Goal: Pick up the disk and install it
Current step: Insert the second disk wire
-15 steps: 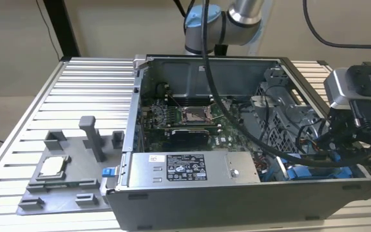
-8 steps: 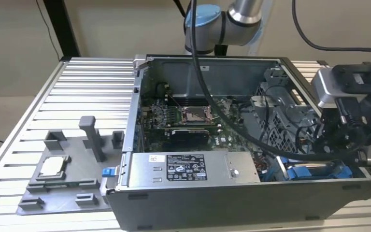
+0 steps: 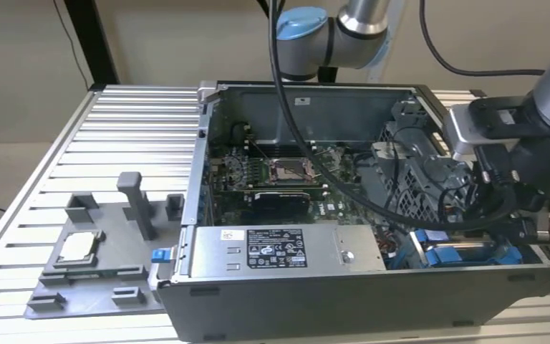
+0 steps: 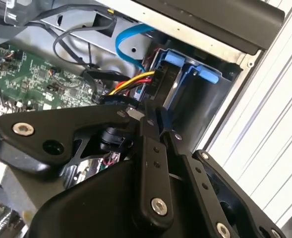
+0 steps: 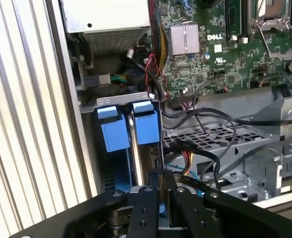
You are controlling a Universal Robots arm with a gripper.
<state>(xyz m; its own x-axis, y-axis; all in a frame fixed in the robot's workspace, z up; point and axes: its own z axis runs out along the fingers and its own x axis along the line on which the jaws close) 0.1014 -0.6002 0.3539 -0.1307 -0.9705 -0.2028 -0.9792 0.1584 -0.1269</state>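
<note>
Disk [image 5: 146, 163], blue-framed, stands on edge in your drive bay [image 4: 205, 99] just ahead of the claw [image 5: 161, 184]. Claw fingers [image 4: 150, 148] pressed together, holding nothing you can see. Open computer case [image 3: 351, 294] surrounds both, on the slatted worktop [image 3: 122, 129].

1. Even, soft indoor light falls on the slatted table [image 3: 112, 122] in the exterior view; shadows are faint.
2. The computer case [image 3: 351, 294] interior is dim toward 3 o'clock.
3. In both wrist views the black gripper [image 4: 158, 131] looks dark, slightly soft, near 6 o'clock.
</note>
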